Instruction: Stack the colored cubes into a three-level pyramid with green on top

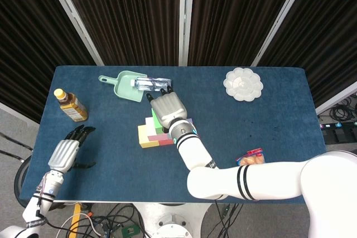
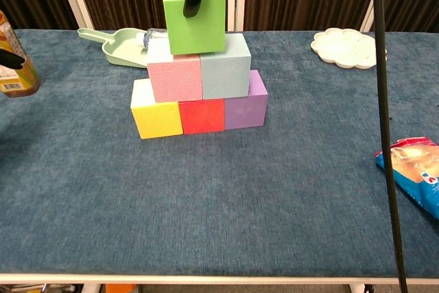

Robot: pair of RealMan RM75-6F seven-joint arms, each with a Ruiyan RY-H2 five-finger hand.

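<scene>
my left hand (image 1: 66,153) hangs with fingers apart, holding nothing, well left of the block stack (image 2: 198,90). my right hand (image 1: 167,108) grips the green block (image 2: 193,16), which sits on the stack's pink block (image 2: 175,76) and light blue block (image 2: 225,71).

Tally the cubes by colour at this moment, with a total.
green cube: 1
pink cube: 1
light blue cube: 1
yellow cube: 1
red cube: 1
purple cube: 1
Total: 6 cubes
</scene>
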